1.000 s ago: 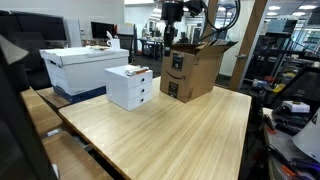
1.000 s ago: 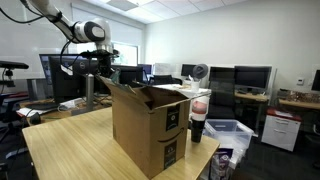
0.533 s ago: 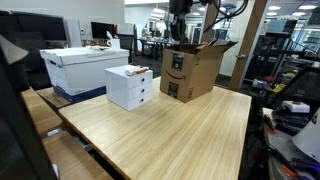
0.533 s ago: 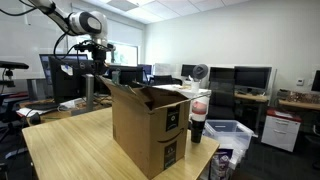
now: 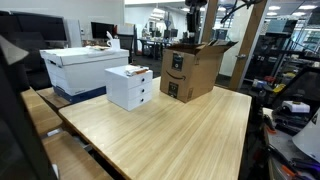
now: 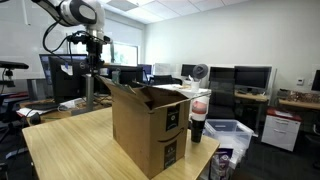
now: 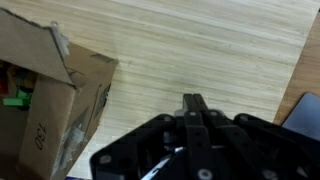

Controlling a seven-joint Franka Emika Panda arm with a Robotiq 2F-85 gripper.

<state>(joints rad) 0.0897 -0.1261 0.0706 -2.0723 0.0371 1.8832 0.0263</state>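
An open brown cardboard box stands on the wooden table in both exterior views (image 5: 190,70) (image 6: 150,128). In the wrist view it is at the left (image 7: 55,110), with green and red items just showing inside. My gripper (image 5: 195,22) (image 6: 97,64) hangs high in the air over the table beside the box, touching nothing. In the wrist view its fingers (image 7: 193,104) are pressed together with nothing between them, above bare tabletop (image 7: 200,50) beside the box.
A small white drawer box (image 5: 130,87) and a larger white lidded box (image 5: 85,66) sit on the table (image 5: 170,135) beside the cardboard box. A dark cup-like object (image 6: 197,124) stands on the table too, and a plastic bin (image 6: 228,130) lies beyond the table edge. Desks with monitors surround.
The gripper has moved upward and sideways beside the cardboard box, staying shut. The boxes have not moved.
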